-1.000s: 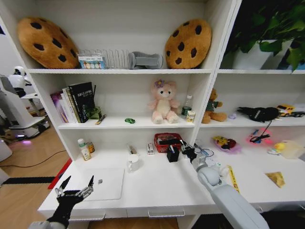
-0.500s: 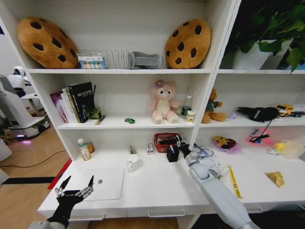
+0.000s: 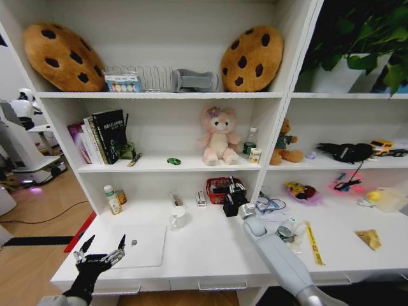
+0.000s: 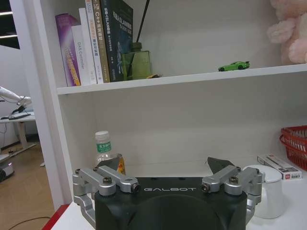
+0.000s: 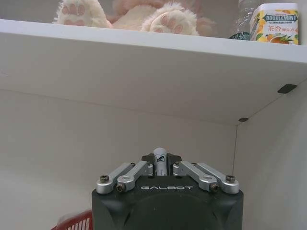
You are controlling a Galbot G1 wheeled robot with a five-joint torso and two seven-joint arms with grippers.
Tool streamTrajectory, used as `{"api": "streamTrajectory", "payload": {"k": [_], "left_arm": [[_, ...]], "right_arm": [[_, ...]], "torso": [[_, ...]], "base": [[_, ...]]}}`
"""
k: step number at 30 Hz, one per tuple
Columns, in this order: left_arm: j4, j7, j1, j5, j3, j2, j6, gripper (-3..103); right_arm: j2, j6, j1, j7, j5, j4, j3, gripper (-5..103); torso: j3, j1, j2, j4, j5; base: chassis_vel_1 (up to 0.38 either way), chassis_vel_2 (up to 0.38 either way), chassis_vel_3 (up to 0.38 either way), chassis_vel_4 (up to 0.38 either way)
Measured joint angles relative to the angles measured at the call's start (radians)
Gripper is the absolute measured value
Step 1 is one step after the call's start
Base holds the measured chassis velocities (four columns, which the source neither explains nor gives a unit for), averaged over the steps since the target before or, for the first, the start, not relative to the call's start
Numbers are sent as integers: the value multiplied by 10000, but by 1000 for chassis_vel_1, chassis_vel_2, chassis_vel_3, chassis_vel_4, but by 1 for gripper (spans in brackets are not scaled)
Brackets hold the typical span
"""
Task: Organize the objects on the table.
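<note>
Gripping a pen (image 5: pixel 160 160) upright between clenched fingers, the right pincer (image 3: pixel 234 191) hangs above the black pen holder (image 3: pixel 230 207) beside the red basket (image 3: pixel 219 189) on the tabletop (image 3: pixel 210 248). Poor alignment could make the pen miss or tip the holder. The left pincer (image 3: pixel 102 250) waits released near the laptop (image 3: pixel 137 245)

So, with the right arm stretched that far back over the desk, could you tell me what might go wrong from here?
The right gripper is shut on a white pen close to the red basket and black holder; a small misjudgement could knock either one.

The forearm is well to the right of the white mug, so only a wide leftward swing might tip it.

In the right wrist view the shelf underside looks close above, so lifting might clip it.

The left gripper hangs open by the laptop.
</note>
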Motion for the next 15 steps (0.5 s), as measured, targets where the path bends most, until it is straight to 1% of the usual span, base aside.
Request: {"api": "streamTrajectory", "payload": {"k": [8, 15], "left_arm": [[0, 0, 0, 0, 0, 0, 0, 100], [0, 0, 0, 0, 0, 0, 0, 100]], "right_arm": [[196, 300, 250, -16, -290, -581, -47, 13], [240, 276, 294, -17, -355, -668, -62, 13]], "torso": [[0, 0, 0, 1, 0], [0, 0, 0, 1, 0]], "base": [[0, 0, 0, 0], [0, 0, 0, 0]]}}
